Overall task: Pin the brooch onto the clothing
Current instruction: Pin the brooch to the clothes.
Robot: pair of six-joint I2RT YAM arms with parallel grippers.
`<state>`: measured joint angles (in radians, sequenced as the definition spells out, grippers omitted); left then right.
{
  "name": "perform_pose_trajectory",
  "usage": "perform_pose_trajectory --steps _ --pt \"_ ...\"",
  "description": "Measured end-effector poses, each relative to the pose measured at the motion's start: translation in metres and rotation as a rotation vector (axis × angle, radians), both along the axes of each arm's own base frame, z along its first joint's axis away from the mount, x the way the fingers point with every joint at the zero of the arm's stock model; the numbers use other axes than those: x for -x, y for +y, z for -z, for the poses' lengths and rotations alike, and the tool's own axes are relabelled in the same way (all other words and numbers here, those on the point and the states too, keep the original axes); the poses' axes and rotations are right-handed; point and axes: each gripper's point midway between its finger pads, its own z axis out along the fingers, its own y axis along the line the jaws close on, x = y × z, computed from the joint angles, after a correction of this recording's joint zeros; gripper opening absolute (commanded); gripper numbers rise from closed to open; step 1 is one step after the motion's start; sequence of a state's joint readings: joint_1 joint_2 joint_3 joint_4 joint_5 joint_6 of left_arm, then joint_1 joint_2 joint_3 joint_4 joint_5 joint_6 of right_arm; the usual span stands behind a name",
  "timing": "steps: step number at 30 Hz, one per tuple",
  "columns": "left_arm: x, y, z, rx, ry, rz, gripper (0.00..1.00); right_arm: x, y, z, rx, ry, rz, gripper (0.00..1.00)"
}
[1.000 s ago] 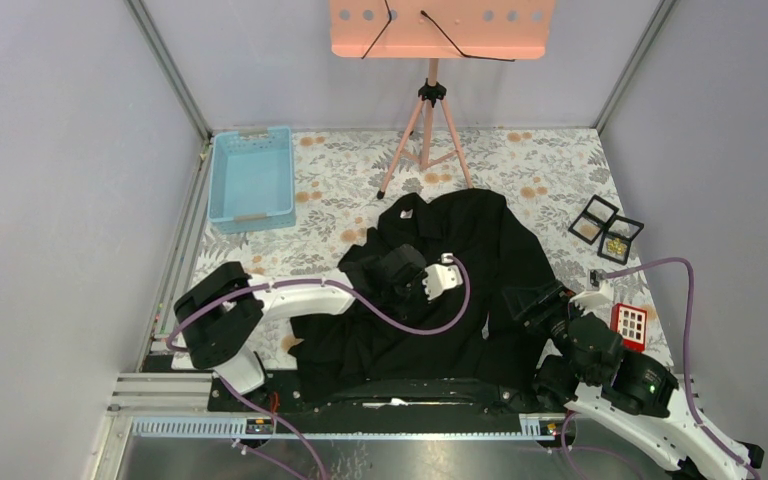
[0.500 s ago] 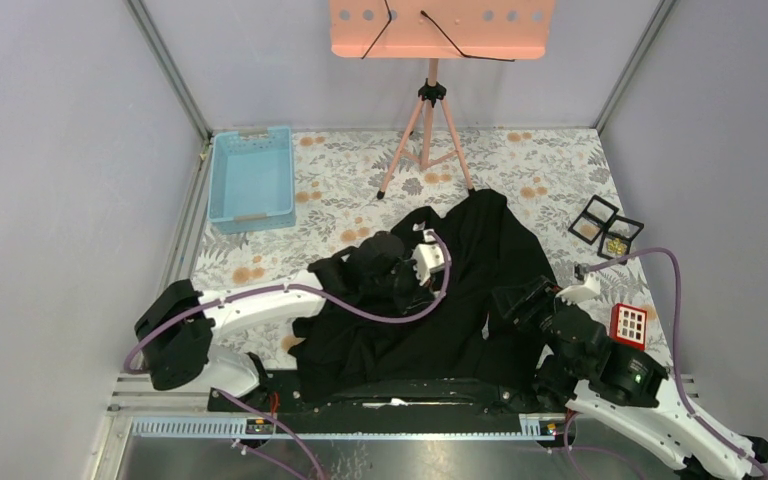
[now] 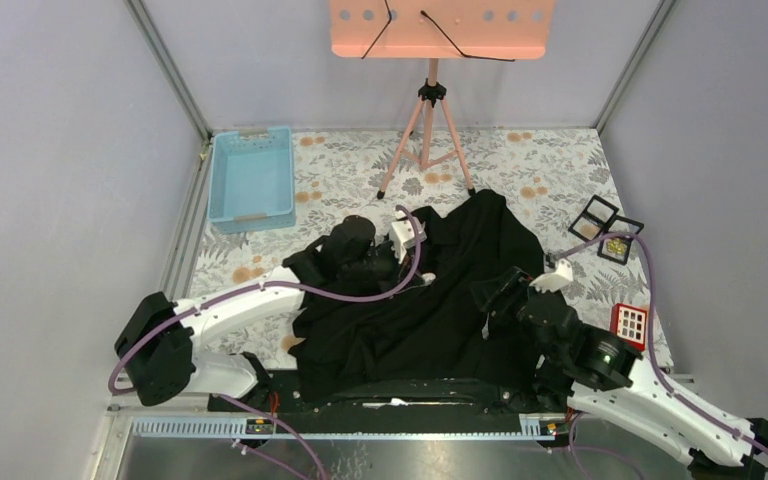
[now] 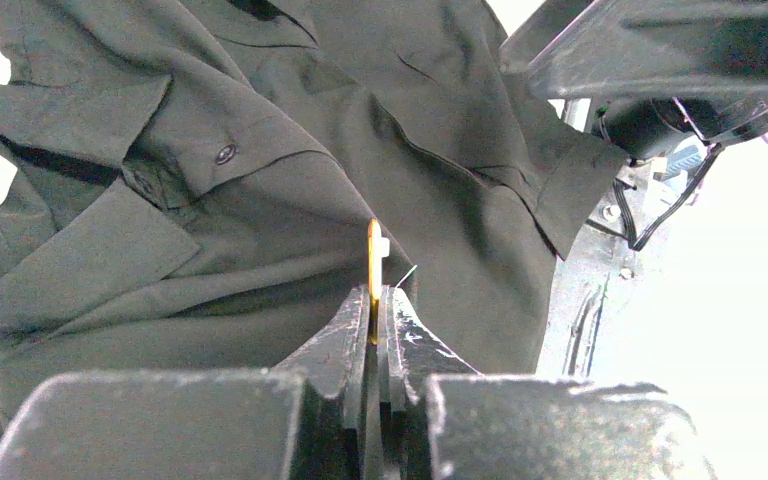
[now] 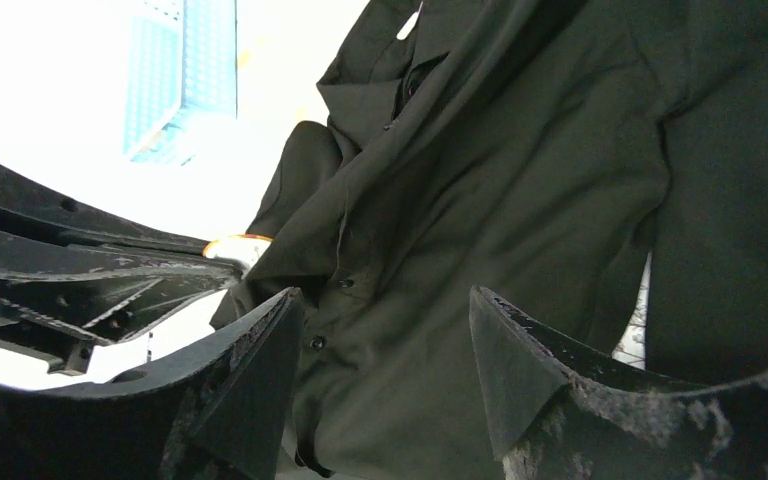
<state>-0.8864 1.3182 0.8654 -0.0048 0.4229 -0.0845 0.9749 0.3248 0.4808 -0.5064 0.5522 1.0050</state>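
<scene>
So far my left end effector (image 4: 372, 298) pinches the brooch (image 4: 373, 250) over the shirt (image 4: 260, 200), right end effector (image 5: 385, 305) gaping; pinning not yet done.

Soft, even light fills the overhead view with faint shadows, the black shirt (image 3: 440, 320) swallowing detail, while both wrist views blow out white at their edges.

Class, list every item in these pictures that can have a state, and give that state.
left gripper: shut on the brooch
brooch: held edge-on, not yet pinned
right gripper: open
shirt: rumpled, spread out
blue basket: empty
black cases: open
stand: upright
</scene>
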Motion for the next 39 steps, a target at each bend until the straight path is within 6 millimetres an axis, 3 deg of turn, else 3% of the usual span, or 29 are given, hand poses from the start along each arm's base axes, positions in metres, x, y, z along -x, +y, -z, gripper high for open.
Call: perform_pose_trajectory --steps 7,11,18,24,39 --pt "-0.002 0.007 0.0 0.015 0.016 -0.008 0.0 -0.016 0.03 0.019 0.062 0.056 -0.021 0.71" --pt "0.0 0.009 0.005 0.013 0.032 -0.005 0.0 -0.025 0.044 0.02 0.057 0.05 -0.022 0.71" --pt "-0.007 0.012 0.002 0.033 0.061 -0.035 0.0 -0.031 0.067 0.031 0.035 0.019 -0.087 0.64" --pt "-0.012 0.015 0.002 0.041 0.091 -0.063 0.0 -0.026 0.074 0.048 0.023 -0.016 -0.154 0.65" --pt "-0.016 0.017 0.013 0.041 0.196 -0.083 0.0 -0.026 0.092 0.051 0.147 -0.244 -0.357 0.71"
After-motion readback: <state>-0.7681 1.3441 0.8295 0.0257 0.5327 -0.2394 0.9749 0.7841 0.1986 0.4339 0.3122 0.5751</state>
